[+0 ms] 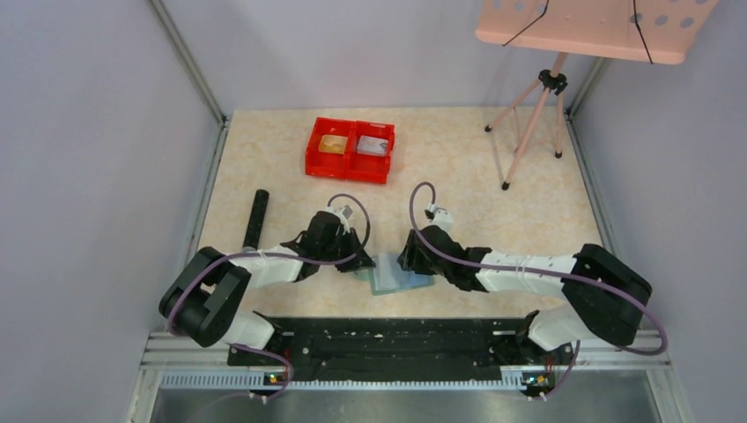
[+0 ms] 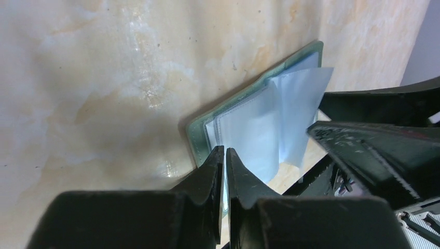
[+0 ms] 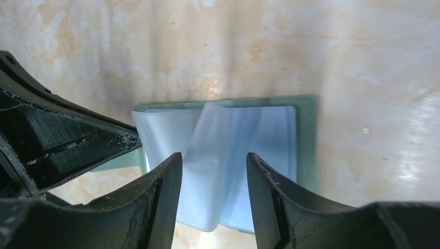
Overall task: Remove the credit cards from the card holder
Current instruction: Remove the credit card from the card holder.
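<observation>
The card holder [image 1: 396, 275] lies open on the table between my grippers, sage-green with pale blue-grey pockets. One pocket leaf [image 3: 207, 155] stands up from it. My left gripper [image 2: 224, 151] is shut on the near edge of the card holder [image 2: 249, 129]; in the top view it [image 1: 357, 266] is at the holder's left side. My right gripper [image 3: 214, 155] is open, its jaws either side of the raised leaf; in the top view it [image 1: 409, 262] is at the right side. A gold-yellow credit card [image 1: 332, 144] and a pale grey one [image 1: 373, 145] lie in the red bin. No card shows in the pockets.
The red double bin [image 1: 350, 150] stands at the back centre. A black cylinder [image 1: 256, 218] lies at the left. A pink tripod [image 1: 536, 115] with a pink board [image 1: 590, 26] stands at the back right. Metal rails edge the table.
</observation>
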### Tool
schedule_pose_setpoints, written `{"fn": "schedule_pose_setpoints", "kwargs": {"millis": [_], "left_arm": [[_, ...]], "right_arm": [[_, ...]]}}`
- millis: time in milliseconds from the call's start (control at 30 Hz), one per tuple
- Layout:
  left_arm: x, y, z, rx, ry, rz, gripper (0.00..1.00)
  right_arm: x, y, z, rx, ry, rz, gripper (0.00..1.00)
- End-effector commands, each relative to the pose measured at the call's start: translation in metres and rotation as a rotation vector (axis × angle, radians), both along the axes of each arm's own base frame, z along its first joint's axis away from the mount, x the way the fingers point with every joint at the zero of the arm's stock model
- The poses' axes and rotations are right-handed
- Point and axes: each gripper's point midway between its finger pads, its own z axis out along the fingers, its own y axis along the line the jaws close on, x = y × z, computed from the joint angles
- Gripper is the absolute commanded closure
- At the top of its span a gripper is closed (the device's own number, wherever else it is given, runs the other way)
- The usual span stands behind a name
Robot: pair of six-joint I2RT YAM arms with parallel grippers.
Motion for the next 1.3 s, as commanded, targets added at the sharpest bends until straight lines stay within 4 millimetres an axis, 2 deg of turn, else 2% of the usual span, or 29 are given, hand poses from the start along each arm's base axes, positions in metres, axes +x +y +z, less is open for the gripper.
{"fn": "schedule_pose_setpoints", "kwargs": {"millis": [0, 100, 167, 300, 400, 500, 600, 700, 800, 933, 1267], "left_arm": [[0.008, -0.002, 0.003, 0.015, -0.041, -0.001, 0.90], [0.007, -0.001, 0.006, 0.007, -0.046, -0.002, 0.90], [0.006, -0.001, 0.009, 0.000, -0.053, -0.007, 0.90], [0.003, -0.004, 0.015, -0.021, -0.051, -0.015, 0.90], [0.002, 0.001, 0.014, 0.002, -0.041, 0.002, 0.90], [0.000, 0.004, 0.019, 0.002, -0.055, 0.008, 0.90], [-0.006, 0.005, 0.024, -0.013, -0.055, -0.003, 0.91], [-0.012, 0.007, 0.023, -0.027, -0.044, -0.005, 0.94], [-0.017, 0.010, 0.016, -0.017, -0.035, -0.003, 0.95], [-0.022, 0.018, -0.001, 0.023, -0.006, 0.008, 0.97], [-0.029, 0.028, -0.018, 0.059, 0.024, 0.047, 1.00]], "right_arm": [[0.012, -0.039, 0.019, -0.121, -0.070, -0.105, 0.51], [0.013, -0.060, 0.029, -0.169, -0.101, -0.150, 0.53], [0.014, -0.062, 0.043, -0.160, -0.125, -0.146, 0.53], [0.006, -0.016, 0.077, 0.038, -0.153, 0.021, 0.53], [0.002, 0.006, 0.082, 0.037, -0.150, 0.079, 0.47], [-0.001, 0.026, 0.071, -0.019, -0.129, 0.124, 0.39], [-0.004, 0.043, 0.064, -0.014, -0.109, 0.147, 0.38], [-0.003, 0.052, 0.054, -0.016, -0.095, 0.144, 0.38], [-0.003, 0.053, 0.038, -0.065, -0.069, 0.138, 0.37], [-0.002, 0.053, 0.022, -0.182, -0.077, 0.131, 0.31], [-0.003, 0.048, 0.001, -0.373, -0.077, 0.110, 0.27]]}}
